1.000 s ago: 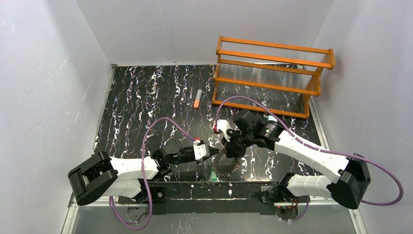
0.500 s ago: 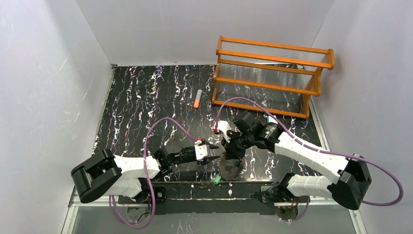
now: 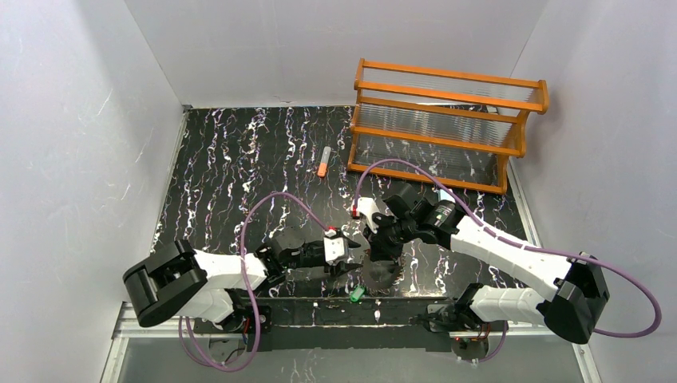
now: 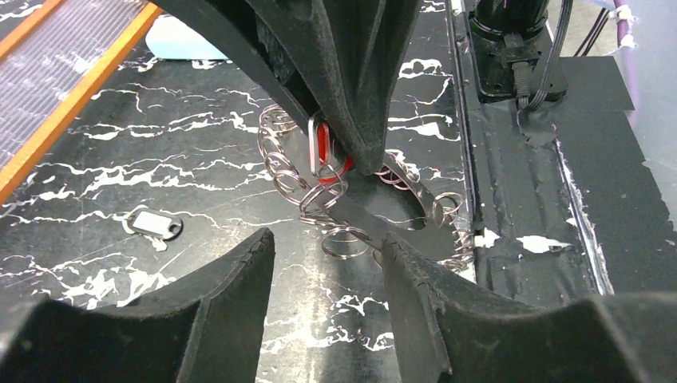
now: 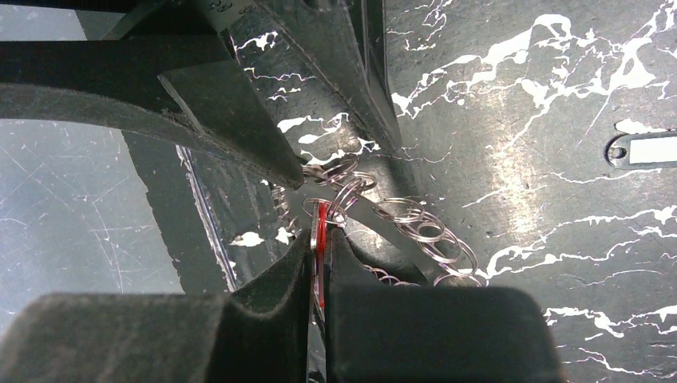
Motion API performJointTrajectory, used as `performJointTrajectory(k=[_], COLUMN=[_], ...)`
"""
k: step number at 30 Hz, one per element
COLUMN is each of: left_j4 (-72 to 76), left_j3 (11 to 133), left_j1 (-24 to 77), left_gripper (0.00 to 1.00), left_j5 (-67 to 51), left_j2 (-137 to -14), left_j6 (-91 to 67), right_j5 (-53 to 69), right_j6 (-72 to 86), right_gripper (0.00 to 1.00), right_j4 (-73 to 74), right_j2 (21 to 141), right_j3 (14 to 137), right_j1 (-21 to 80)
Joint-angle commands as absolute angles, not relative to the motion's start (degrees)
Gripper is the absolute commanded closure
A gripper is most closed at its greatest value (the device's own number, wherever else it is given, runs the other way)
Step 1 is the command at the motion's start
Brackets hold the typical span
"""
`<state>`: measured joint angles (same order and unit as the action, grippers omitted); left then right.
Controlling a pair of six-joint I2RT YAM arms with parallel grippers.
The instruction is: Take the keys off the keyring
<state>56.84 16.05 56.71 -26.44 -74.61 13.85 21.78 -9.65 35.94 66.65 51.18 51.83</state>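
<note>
The keyring (image 3: 378, 276) hangs in the air near the table's front edge, a grey-brown plate (image 4: 361, 209) hung with small wire rings. My right gripper (image 3: 376, 252) stands over it, shut on the red key (image 5: 322, 220), which is still on a small ring. In its own view the right gripper (image 5: 321, 237) pinches this key edge-on. My left gripper (image 4: 327, 241) is open just left of the keyring, nothing between its fingers, also seen from above (image 3: 349, 257). The green key (image 3: 357, 294) lies loose by the front edge. The dark-and-white key (image 4: 156, 226) lies loose on the table.
An orange wooden rack (image 3: 447, 120) stands at the back right. An orange-and-grey tube (image 3: 323, 161) lies mid-table. A pale white-blue clip (image 4: 186, 40) lies beyond the keyring near the rack. The black base strip (image 3: 335, 311) runs along the front edge.
My left gripper has opened and moved slightly lower and toward the keyring. The green key has settled flat by the front edge. The right gripper keeps its hold on the red key.
</note>
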Motion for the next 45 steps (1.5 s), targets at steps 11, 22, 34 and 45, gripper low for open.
performJointTrajectory(k=[11, 22, 34, 45], left_j4=[56.52, 57.84, 63.38, 64.57], left_j3=[20.97, 20.74, 20.41, 20.13], left_j1=[56.39, 56.39, 56.36, 56.43], left_gripper=[0.44, 0.41, 0.56, 0.95], left_j5=[-24.4, -22.11, -28.97, -28.57], left_j2=[-78.03, -77.92, -81.57, -81.93], left_j6=[4.67, -5.09, -2.28, -4.09], right_j5=[22.47, 21.64, 23.4, 22.8], right_j6=[-10.11, -9.67, -9.95, -8.81], right_gripper=[0.99, 0.99, 0.99, 0.99], right_j4=[34.59, 34.8, 35.18, 35.01], right_j2=[64.73, 64.31, 64.16, 62.16], right_j3=[53.0, 53.83, 54.27, 54.25], right_j1=[52.12, 52.12, 52.12, 52.12])
